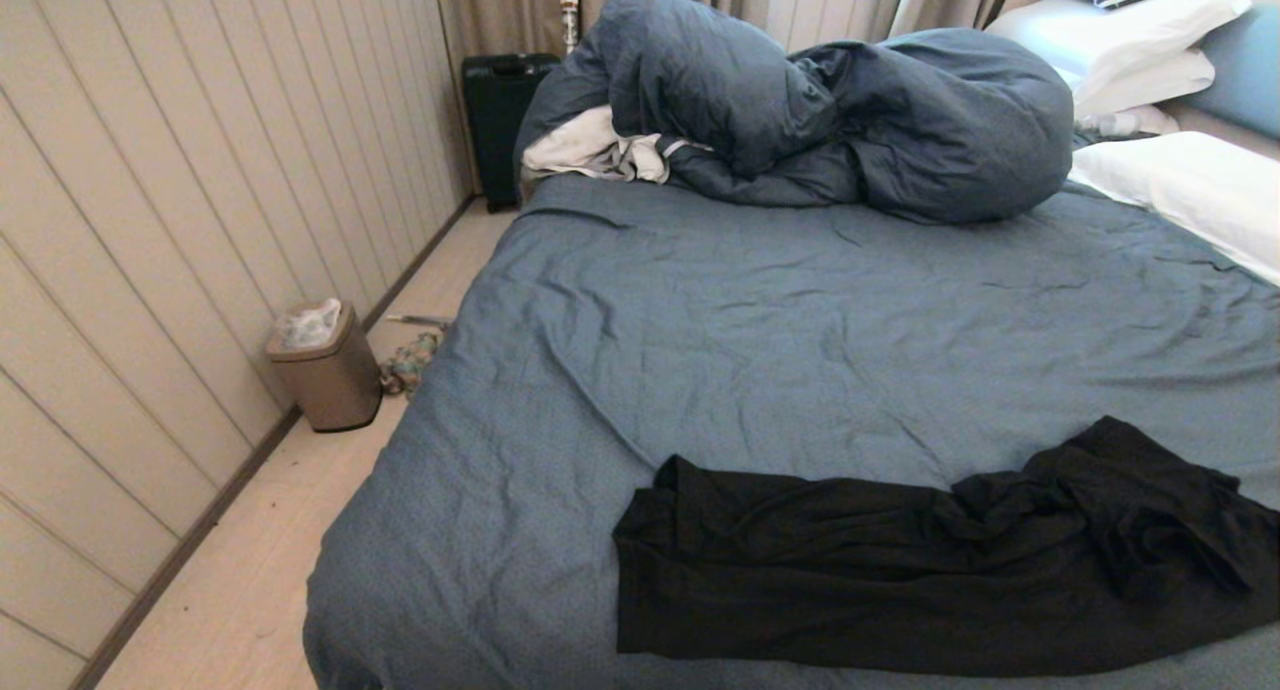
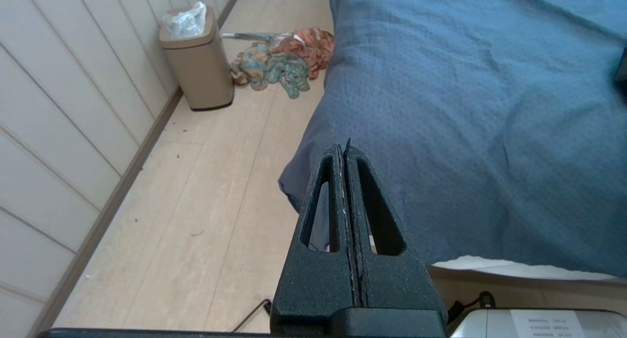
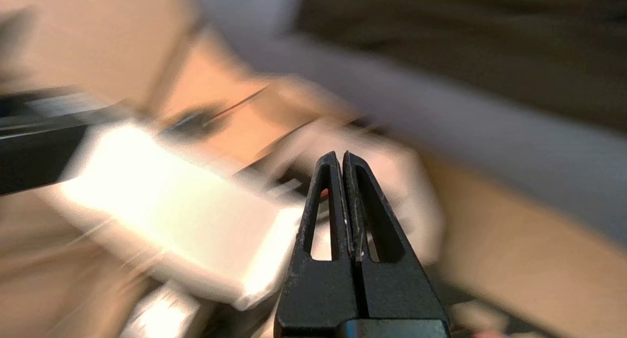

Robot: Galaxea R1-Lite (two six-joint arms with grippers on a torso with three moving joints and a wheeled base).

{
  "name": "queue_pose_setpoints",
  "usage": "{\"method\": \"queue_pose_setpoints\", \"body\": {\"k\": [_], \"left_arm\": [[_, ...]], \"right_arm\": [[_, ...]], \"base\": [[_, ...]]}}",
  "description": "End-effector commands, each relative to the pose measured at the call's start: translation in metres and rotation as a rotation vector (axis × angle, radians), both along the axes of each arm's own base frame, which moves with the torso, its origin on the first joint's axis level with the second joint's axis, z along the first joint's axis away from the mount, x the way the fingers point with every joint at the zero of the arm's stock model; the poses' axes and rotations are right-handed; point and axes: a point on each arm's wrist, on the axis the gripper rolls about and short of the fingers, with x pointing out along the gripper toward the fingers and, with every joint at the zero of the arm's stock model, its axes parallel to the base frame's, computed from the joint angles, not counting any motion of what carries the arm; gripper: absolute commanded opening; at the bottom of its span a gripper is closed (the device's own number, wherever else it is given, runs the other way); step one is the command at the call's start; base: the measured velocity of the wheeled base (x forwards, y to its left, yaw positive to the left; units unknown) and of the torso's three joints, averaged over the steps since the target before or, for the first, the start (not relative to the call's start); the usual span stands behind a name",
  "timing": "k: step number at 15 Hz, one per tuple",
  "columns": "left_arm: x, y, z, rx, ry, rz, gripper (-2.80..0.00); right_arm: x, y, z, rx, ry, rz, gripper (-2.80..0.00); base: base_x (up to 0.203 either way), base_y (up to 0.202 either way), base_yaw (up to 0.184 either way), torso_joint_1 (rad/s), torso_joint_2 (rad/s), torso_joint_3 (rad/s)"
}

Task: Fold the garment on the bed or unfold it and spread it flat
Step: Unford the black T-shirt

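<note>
Black thin-fabric T-shirt (image 1: 930, 560) lies crumpled along the near edge of the wide bed with the wrinkled slate-blue sheet (image 1: 800, 340).

It stretches sideways in a long rumpled band, flatter toward the bed's left part and bunched into folds at the right, with no print showing. Behind it, a puffy slate-blue duvet (image 1: 830, 110) is heaped at the far end, a small white-grey cloth (image 1: 595, 150) is tucked under its left edge, and white pillows (image 1: 1170, 120) lie at the far right. Neither arm shows in the head view. The left hand (image 2: 345, 149) hangs by the bed's near corner above the floor, fingers pressed together on nothing. The right hand (image 3: 341, 156) is likewise pressed together and empty, its surroundings smeared.
</note>
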Motion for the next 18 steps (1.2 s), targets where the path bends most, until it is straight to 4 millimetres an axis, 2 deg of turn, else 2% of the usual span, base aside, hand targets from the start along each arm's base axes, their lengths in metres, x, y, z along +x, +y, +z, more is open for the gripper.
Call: {"method": "queue_pose_setpoints", "body": {"k": [1,3,5,7,8,11,13,15,18], "left_arm": [[0.0,0.0,0.0,0.001,0.002,0.001,-2.8],[0.0,0.0,0.0,0.001,0.002,0.001,-2.8],[0.0,0.0,0.0,0.001,0.003,0.001,-2.8],[0.0,0.0,0.0,0.002,0.003,0.001,-2.8],[0.0,0.0,0.0,0.002,0.004,-0.001,-2.8],[0.0,0.0,0.0,0.002,0.003,0.001,-2.8],[0.0,0.0,0.0,0.001,0.002,0.001,-2.8],[0.0,0.0,-0.001,-0.001,0.004,0.001,-2.8],[0.0,0.0,-0.001,0.006,0.004,0.0,-2.8]], "right_arm": [[-0.016,0.004,-0.025,-0.047,-0.123,-0.073,-2.8],[-0.019,0.004,-0.049,-0.083,-0.167,-0.126,-2.8],[-0.015,0.002,-0.066,-0.14,-0.221,-0.172,-2.8],[-0.008,-0.002,-0.086,-0.269,-0.282,-0.255,-2.8],[-0.005,-0.004,-0.087,-0.319,-0.324,-0.292,-2.8],[0.006,-0.008,-0.089,-0.324,-0.247,-0.242,-2.8],[0.003,-0.007,-0.092,-0.334,-0.303,-0.25,-2.8],[-0.003,-0.008,-0.095,-0.365,-0.382,-0.321,-2.8],[0.0,-0.011,-0.096,-0.401,-0.437,-0.442,-2.8]], "base": [[0.0,0.0,0.0,0.0,0.0,0.0],[0.0,0.0,0.0,0.0,0.0,0.0],[0.0,0.0,0.0,0.0,0.0,0.0],[0.0,0.0,0.0,0.0,0.0,0.0],[0.0,0.0,0.0,0.0,0.0,0.0],[0.0,0.0,0.0,0.0,0.0,0.0],[0.0,0.0,0.0,0.0,0.0,0.0],[0.0,0.0,0.0,0.0,0.0,0.0],[0.0,0.0,0.0,0.0,0.0,0.0]]}}
